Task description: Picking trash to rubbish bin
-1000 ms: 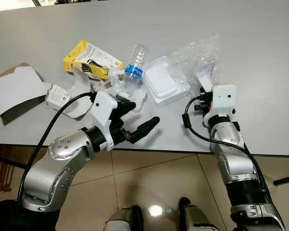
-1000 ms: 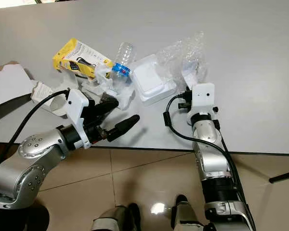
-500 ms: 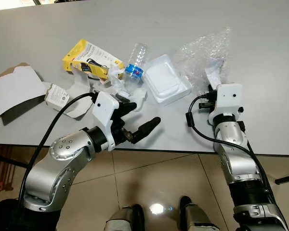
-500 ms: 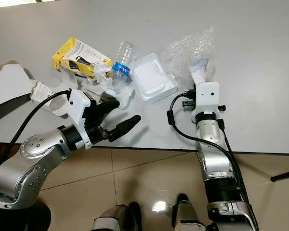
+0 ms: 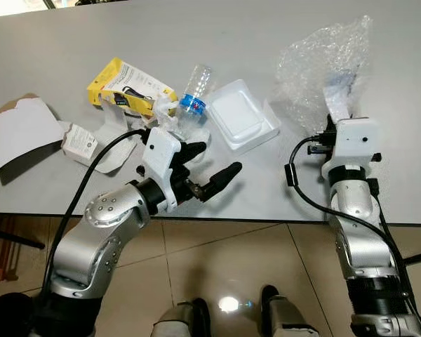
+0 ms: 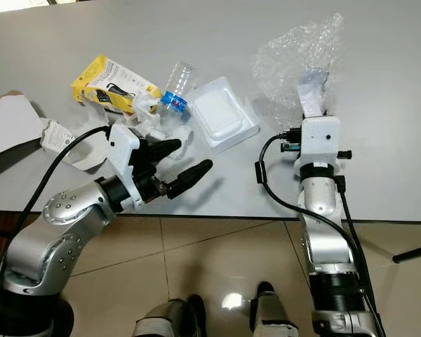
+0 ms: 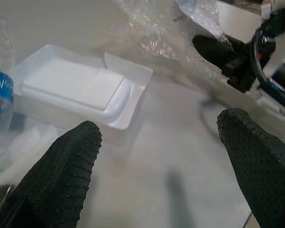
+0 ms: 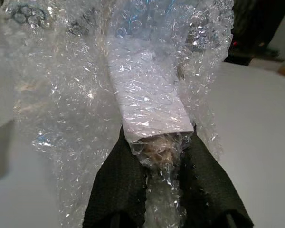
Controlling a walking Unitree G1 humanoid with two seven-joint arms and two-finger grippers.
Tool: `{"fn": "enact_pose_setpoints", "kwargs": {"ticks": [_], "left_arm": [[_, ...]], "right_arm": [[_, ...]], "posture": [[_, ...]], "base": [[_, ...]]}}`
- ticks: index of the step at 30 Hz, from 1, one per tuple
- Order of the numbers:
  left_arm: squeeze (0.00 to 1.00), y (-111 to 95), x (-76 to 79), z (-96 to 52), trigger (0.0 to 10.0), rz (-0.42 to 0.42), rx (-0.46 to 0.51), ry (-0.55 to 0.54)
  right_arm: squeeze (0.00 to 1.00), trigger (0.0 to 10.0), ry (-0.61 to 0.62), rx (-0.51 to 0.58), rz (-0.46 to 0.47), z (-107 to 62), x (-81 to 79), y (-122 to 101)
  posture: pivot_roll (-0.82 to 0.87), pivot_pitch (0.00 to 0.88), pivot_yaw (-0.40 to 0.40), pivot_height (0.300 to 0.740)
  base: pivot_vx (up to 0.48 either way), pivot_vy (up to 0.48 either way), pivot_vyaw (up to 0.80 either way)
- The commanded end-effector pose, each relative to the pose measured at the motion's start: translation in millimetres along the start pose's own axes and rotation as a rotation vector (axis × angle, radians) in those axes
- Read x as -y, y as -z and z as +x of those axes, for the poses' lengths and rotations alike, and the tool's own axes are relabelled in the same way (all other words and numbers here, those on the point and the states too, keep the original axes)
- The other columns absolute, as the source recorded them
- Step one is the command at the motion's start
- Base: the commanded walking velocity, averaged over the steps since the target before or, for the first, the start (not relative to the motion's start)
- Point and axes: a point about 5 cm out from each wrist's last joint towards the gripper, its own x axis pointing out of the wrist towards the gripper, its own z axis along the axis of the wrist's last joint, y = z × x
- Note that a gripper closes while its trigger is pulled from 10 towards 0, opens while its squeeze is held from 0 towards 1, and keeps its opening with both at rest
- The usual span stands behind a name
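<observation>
The grey bench (image 5: 231, 35) lies under my left gripper (image 5: 217, 160) and my right gripper (image 8: 159, 159) and reaches far beyond both. Its front edge runs just behind my left gripper. Below this edge, behind both grippers, is a floor (image 5: 252, 260) of beige tiles with a bright light spot (image 5: 228, 305). On the floor, behind my right gripper and to its right, lies a black bar (image 5: 419, 261).

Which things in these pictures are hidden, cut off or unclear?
- Right gripper: in the eye views its white wrist housing covers the fingers.
- Bubble wrap: the right wrist view's top edge cuts it off.
- Print on the yellow box: too small to read in the eye views.
- Cardboard: cut off by the left edge.
- Bottle: cut off by the left wrist view's edge.
</observation>
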Motion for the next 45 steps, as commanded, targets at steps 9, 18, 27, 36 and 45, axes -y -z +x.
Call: {"fn": "enact_pose_setpoints", "kwargs": {"ticks": [9, 18, 27, 36, 45], "left_arm": [[0.0, 7.0, 1.4, 9.2, 10.0, 0.004, 0.016, -0.018], [0.0, 10.6, -6.3, 16.6, 10.0, 0.029, 0.062, -0.146], [0.0, 24.6, -8.7, 14.9, 10.0, -0.004, 0.044, -0.231], [0.0, 27.1, -19.1, 18.6, 10.0, -0.019, 0.067, -0.341], [0.0, 40.8, -31.0, 14.0, 10.0, -0.004, 0.048, -0.464]], "right_arm": [[0.0, 0.0, 0.029, 0.063, -0.005, -10.9, 3.7, -17.2], [0.0, 0.0, 0.024, 0.076, -0.012, -35.4, -0.9, -25.8], [0.0, 10.0, 0.045, 0.017, -0.02, -52.0, 5.5, -20.8], [0.0, 10.0, 0.05, 0.004, -0.025, -55.3, 11.7, -27.1], [0.0, 10.0, -0.051, -0.063, 0.01, -62.7, 4.9, -19.9]], "posture": [[0.0, 0.174, 0.12, 0.74], [-0.04, 0.137, 0.1, 0.74], [-0.06, 0.109, 0.091, 0.74], [-0.08, 0.095, 0.075, 0.74], [-0.1, 0.081, 0.063, 0.74]], "base": [[0.0, 0.0, 0.0], [0.0, 0.0, 0.0], [0.0, 0.0, 0.0], [0.0, 0.0, 0.0], [0.0, 0.0, 0.0]]}}
